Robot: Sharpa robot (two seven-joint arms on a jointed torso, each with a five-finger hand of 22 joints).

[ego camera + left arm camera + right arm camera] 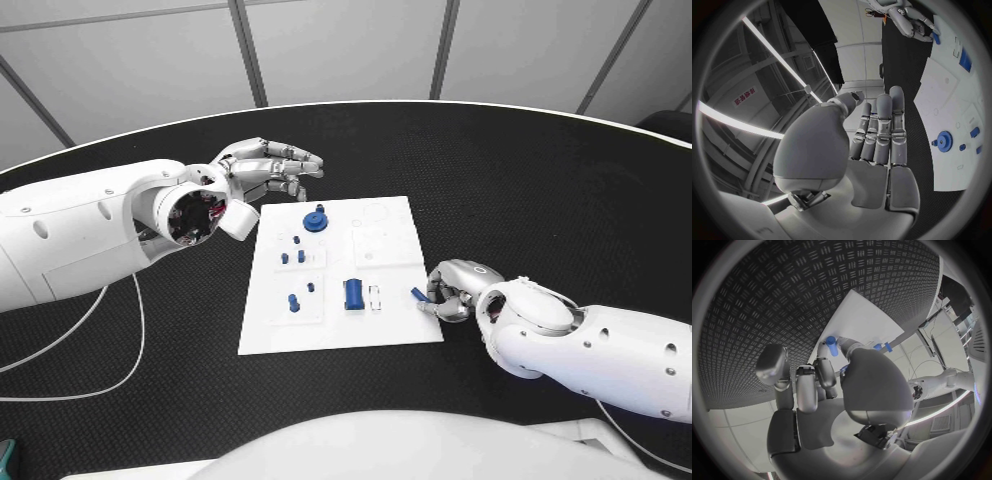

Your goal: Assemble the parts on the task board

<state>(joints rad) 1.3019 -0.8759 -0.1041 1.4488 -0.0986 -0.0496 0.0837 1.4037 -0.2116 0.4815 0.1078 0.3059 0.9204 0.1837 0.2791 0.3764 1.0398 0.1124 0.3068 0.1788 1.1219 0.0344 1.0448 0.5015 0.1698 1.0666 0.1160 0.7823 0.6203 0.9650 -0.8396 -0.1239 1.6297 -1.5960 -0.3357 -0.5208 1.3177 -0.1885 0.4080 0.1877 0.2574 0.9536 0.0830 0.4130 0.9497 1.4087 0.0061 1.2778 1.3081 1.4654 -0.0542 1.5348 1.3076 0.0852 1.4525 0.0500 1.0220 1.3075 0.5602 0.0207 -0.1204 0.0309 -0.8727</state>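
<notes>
**Right hand carrying a small blue part at the board's right edge; seating it comes next**

Table (548,170): black, textured. The task board (389,320) lies flat at mid-table, long side running away from the robot.

Left hand (267,168): hovers off the board's far-left corner, fingers apart, nothing in it. Idle, clear of the work.

Right hand (459,290): at the board's right edge, near end. It pinches a small blue part (831,346) at its fingertips; the part hangs just over the white edge, judging by the right wrist view.

On the board: a blue gear (315,220) at the far end, a blue piece lying near the middle, several small blue pegs (293,302) along the left column.

Judgement: the step in hand is placing the pinched part. Which socket it belongs in I cannot tell. To do it well: hold the part upright, line it up over its hole before lowering, press straight down, and let go only once seated. Risk: the pinch is shallow, so a tilt could jam or drop it.
</notes>
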